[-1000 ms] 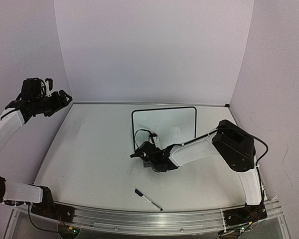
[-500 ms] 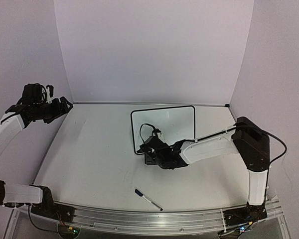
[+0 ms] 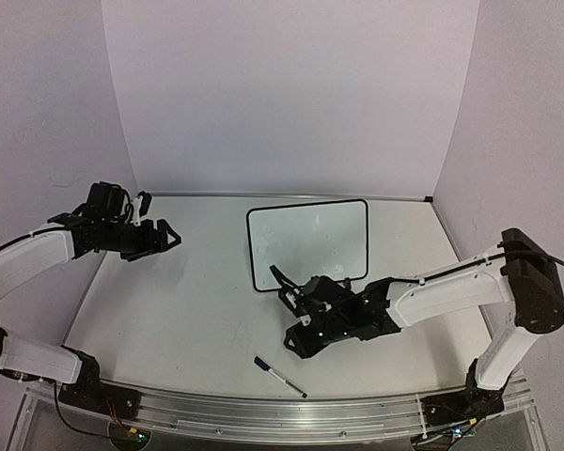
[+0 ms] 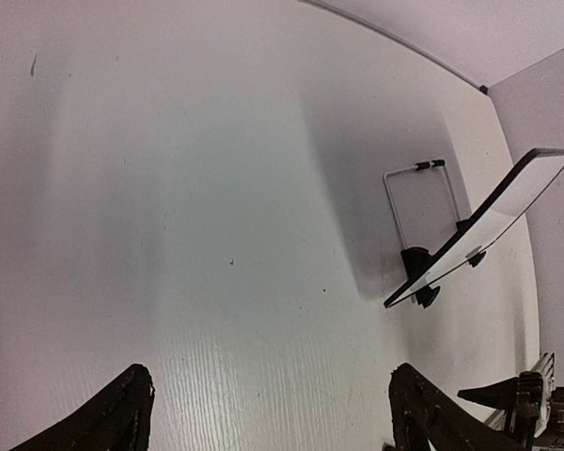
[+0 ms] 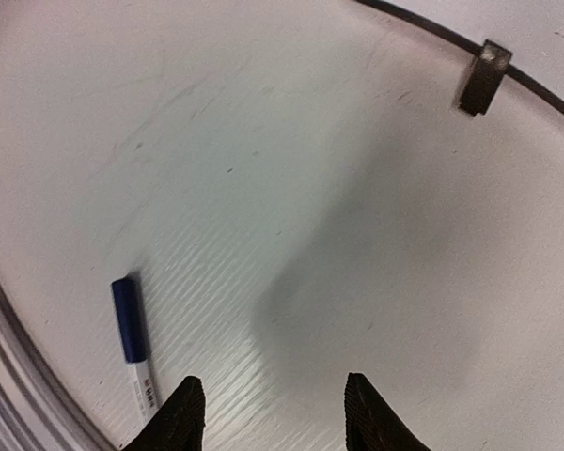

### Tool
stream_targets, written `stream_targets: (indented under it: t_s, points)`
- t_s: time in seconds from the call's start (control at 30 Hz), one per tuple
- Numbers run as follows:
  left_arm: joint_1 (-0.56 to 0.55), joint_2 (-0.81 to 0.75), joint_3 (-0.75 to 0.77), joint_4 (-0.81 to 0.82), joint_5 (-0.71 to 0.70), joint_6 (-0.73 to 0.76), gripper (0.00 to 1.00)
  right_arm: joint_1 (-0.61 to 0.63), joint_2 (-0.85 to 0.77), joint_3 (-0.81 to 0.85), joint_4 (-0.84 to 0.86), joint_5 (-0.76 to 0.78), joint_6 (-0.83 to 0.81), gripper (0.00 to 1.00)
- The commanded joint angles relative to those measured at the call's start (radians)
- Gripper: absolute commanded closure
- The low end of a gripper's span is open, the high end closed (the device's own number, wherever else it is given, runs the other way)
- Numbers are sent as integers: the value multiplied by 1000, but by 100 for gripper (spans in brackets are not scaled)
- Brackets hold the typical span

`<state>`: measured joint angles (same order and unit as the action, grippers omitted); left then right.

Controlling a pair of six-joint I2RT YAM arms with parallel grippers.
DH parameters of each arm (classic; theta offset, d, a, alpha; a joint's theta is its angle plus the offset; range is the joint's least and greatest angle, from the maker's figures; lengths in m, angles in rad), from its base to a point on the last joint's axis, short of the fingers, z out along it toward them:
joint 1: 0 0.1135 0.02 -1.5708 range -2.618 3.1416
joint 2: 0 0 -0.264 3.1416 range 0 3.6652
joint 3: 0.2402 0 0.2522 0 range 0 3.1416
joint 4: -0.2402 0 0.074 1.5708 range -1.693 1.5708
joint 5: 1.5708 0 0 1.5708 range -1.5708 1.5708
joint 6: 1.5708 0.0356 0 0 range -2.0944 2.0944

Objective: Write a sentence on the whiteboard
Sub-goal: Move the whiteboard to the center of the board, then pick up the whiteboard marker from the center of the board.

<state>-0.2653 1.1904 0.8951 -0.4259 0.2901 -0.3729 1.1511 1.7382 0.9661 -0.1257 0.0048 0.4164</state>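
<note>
The whiteboard (image 3: 310, 240), white with a thin black frame, stands at the table's middle back; no sentence shows on its face. In the left wrist view the whiteboard (image 4: 493, 221) appears edge-on, tilted on its black feet. A marker (image 3: 280, 376) with a blue cap lies near the front edge. My right gripper (image 3: 296, 343) hovers just beyond the marker (image 5: 132, 338), open and empty, below the whiteboard's lower frame (image 5: 536, 94). My left gripper (image 3: 166, 240) is over the left side of the table, open and empty, pointing toward the board. Its fingers (image 4: 122, 418) stand wide apart.
A wire stand (image 4: 416, 193) rests on the table behind the board. Pale walls close in the back and both sides. An aluminium rail (image 3: 291, 413) runs along the near edge, just in front of the marker.
My right gripper pulled back from the board's lower left corner toward the marker and opened. My left arm swung from the left wall inward over the table.
</note>
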Motion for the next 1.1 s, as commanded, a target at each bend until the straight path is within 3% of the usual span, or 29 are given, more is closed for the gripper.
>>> stream_targets:
  t_s: [0.0,0.3,0.67,1.07]
  points:
    - [-44,31,-80,120,61,-73,14,90,-74,52,-175,-53,-43,53]
    - [-157,64,-132,215,37,-119,14,212,37,159,-294,19,31,60]
    - [-184,81,-136,231,23,-127,13,253,137,233,-367,57,44,66]
    - [-193,87,-156,208,29,-107,13,256,198,253,-367,62,68,82]
